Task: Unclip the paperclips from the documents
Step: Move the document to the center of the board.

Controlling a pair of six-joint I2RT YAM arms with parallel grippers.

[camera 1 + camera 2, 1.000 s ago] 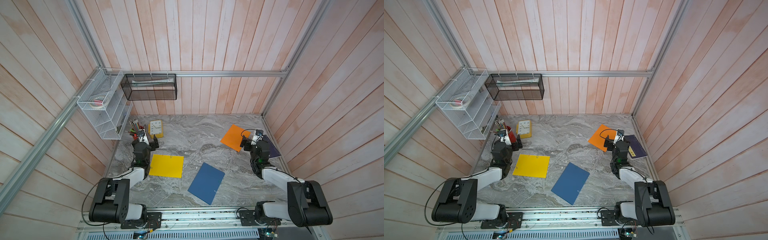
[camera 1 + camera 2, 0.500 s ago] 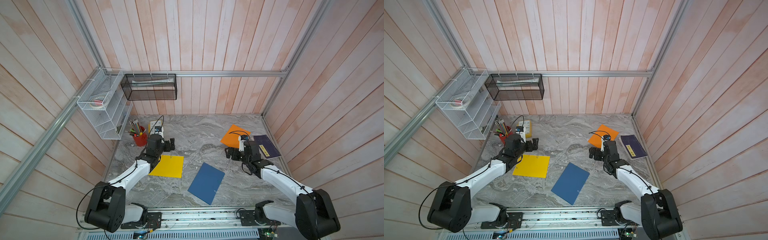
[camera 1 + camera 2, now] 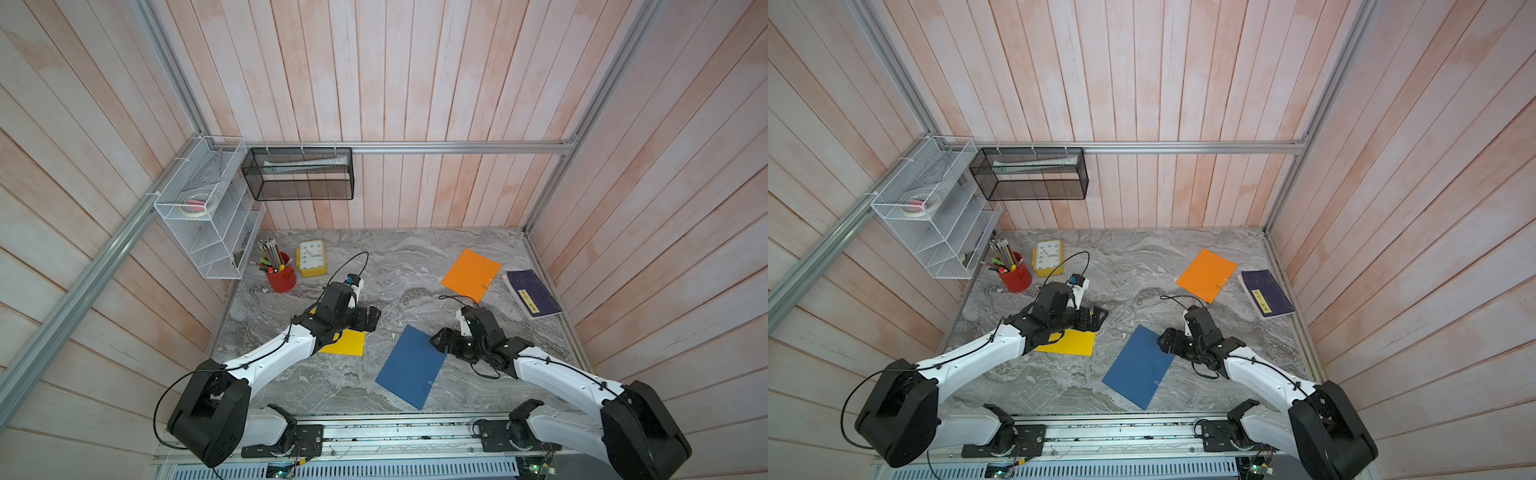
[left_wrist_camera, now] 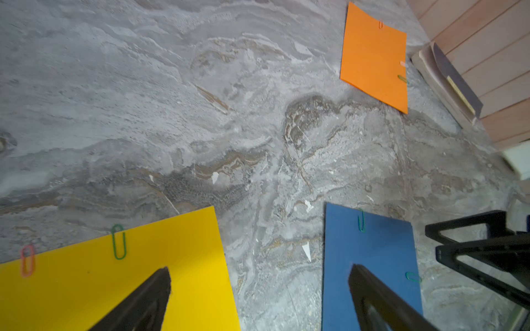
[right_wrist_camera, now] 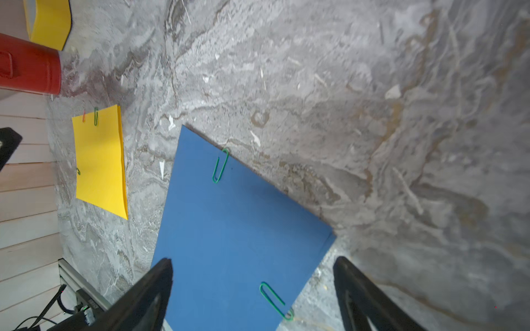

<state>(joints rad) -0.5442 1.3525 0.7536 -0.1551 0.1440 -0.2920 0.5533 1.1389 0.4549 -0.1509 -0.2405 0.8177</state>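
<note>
Jaws are spread wide on the left gripper (image 4: 259, 268) and right gripper (image 5: 252, 259), nothing gripped. A green paperclip (image 5: 220, 165) is clipped on the edge of the dark blue sheet (image 5: 235, 229), flat on the bench (image 5: 372, 114). Light, springy, slippery wire is expected, so the loop at the edge should be pinched. The book's (image 3: 528, 286) yellow label can't be read.

Same build both sides: left arm (image 3: 270, 357) and right arm (image 3: 557, 374) have white link shells, bulky black joint housings, thin black cables along them, small dark screws. The left gripper (image 3: 376, 319) and right gripper (image 3: 436, 341) are all black, tapered fingers, triangular cut-outs.
</note>
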